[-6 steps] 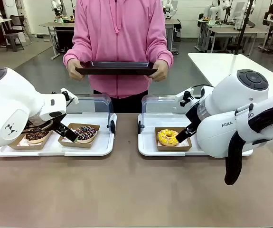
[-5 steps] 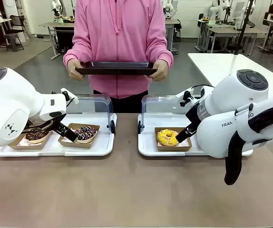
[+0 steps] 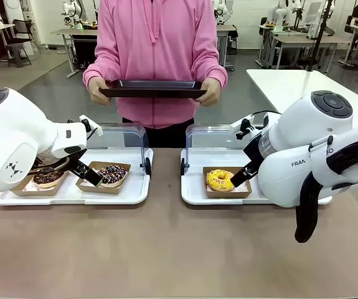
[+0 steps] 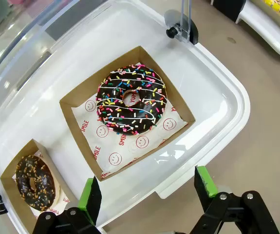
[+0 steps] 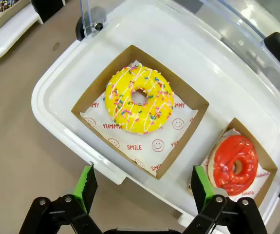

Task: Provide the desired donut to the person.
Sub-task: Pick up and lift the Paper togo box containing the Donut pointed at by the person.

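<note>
- Front view: surface (image 3: 166,249) runs across the near side; person (image 3: 154,50) stands at the far side, holding a black tray (image 3: 152,92) level in both hands.
- Two white bins sit on the surface, left bin (image 3: 135,190) and right bin (image 3: 191,194), clear lids up at the back.
- Left bin holds the sprinkle donut (image 4: 131,100) and the dark donut (image 4: 35,182), each in a card box.
- Right bin holds the yellow donut (image 5: 139,99) and the red donut (image 5: 234,165), also boxed.
- Left tool (image 4: 147,187): jaws wide apart, nothing held, poised over the bin's near rim. Sprinkle donut lies straight ahead between the finger lines; dark donut is off to one side.
- Right tool (image 5: 144,187): jaws wide apart, nothing held, same pose. Yellow donut is dead ahead; red donut is off to the side.
- Which donut is wanted can't be told: no pointing, both hands on the tray.
- Key relation: each arm is nearest its own bin's donut. Donuts are round, so no long axis to match; the box walls are what the jaws must line up with.
- Black tray is centred between the bins, so either arm looks able to reach it.
</note>
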Controlling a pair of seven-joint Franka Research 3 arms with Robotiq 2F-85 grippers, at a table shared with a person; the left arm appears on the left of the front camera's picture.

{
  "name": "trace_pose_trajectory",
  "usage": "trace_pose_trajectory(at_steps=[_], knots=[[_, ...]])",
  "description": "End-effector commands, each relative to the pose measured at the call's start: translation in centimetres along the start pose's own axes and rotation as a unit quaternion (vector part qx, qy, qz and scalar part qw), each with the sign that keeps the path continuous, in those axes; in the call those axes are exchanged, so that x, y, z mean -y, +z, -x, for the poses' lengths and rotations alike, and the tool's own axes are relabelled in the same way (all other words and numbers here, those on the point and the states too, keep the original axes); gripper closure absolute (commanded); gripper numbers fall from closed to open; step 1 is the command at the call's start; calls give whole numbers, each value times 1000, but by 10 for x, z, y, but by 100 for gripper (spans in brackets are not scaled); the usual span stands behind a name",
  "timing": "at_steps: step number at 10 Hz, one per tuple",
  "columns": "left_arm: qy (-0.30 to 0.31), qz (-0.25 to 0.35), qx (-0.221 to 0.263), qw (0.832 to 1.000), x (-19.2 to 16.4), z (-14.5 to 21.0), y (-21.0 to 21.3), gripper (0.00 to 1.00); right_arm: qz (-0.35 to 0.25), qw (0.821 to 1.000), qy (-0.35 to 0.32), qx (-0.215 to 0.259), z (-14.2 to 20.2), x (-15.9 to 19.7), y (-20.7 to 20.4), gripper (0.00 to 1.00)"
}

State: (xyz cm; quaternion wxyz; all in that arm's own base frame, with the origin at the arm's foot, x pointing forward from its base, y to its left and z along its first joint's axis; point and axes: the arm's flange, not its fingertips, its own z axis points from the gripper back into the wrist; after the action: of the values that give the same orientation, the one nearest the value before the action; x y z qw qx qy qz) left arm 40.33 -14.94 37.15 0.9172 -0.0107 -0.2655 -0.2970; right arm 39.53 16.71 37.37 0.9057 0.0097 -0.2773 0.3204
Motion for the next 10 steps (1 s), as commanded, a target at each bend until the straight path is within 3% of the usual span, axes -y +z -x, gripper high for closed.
trace_pose_trajectory(at_steps=[1, 10], knots=[[0, 0, 0, 1000, 0, 0, 0, 0, 0, 1000, 0, 0, 0, 0, 0, 0], [0, 0, 0, 1000, 0, 0, 0, 0, 0, 1000, 0, 0, 0, 0, 0, 0]])
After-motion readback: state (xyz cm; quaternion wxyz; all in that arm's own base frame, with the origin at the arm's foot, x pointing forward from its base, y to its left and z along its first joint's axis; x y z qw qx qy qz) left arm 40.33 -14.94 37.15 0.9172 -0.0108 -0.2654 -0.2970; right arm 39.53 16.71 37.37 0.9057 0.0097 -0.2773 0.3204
